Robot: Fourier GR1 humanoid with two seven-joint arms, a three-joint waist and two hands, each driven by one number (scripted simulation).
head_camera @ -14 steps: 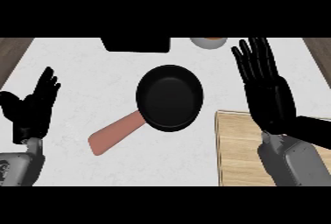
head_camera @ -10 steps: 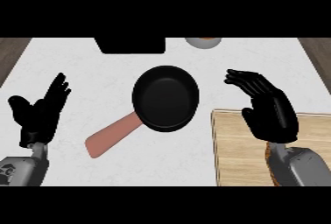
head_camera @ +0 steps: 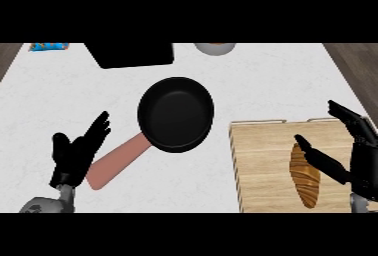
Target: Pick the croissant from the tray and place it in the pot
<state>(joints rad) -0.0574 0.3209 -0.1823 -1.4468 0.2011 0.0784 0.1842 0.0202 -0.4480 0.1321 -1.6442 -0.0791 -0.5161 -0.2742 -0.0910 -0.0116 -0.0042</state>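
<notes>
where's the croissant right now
In the head view the croissant lies on the wooden tray at the lower right, right of the black pan, beside the open right hand.

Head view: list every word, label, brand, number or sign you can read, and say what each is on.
No readable text anywhere.
The blue packet at the counter's far left edge carries orange markings, too blurred to read.
The pan, wooden tray, croissant and the black object at the back are unmarked.
</notes>
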